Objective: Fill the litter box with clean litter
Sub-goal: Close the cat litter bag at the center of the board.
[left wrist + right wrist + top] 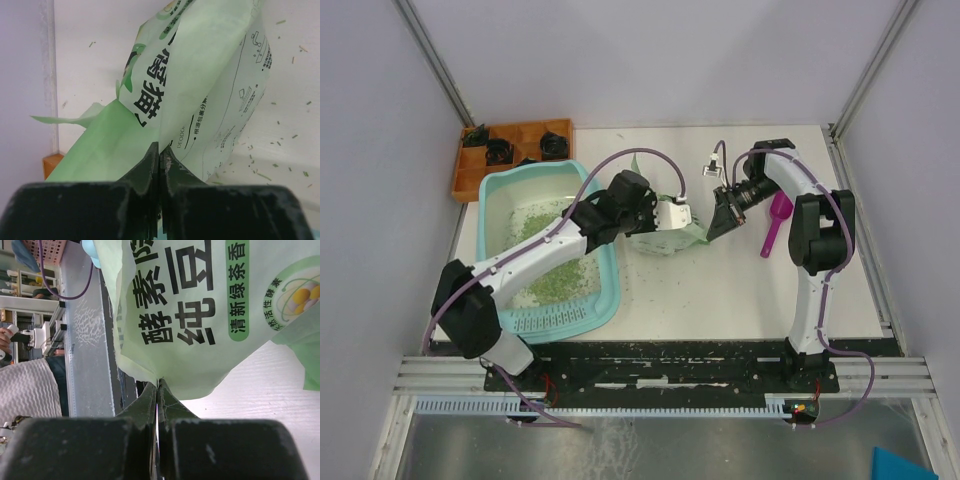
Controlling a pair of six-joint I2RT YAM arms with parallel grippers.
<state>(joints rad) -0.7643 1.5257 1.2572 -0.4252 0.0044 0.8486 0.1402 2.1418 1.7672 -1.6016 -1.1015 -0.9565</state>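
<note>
**Item 1. Litter box** point(613, 285): large light-teal rectangular plastic tray with rounded corners, a raised rim and a perforated grate strip at its lower short end. It sits at the left centre of the top view, on the white table point(750, 290).

**Item 2. Clean litter** point(555, 280): small loose green granules, spread thinly over the box floor and thickest towards the lower half. Stray granules dot the table to the right of the box.

**Item 3. Pale green printed bag** point(665, 243) point(200, 75) point(200, 340): soft packet with black characters. It is at frame centre, just beside the box's upper right rim and between the two grippers.

**Item 4. Left gripper** point(658, 225) point(160, 150): clenched, fingers pressed together on a fold of the bag. Its arm reaches diagonally across the litter box, which lies to its lower left.

**Item 5. Right gripper** point(720, 222) point(157, 386): clenched on the bag's opposite edge, well to the right of the box.

**Item 6. Magenta plastic scoop** point(775, 225): lies on the table right of centre, beside the right arm.

**Item 7. Orange compartment tray** point(470, 178): upper left, touching or just behind the box's far end.
</note>
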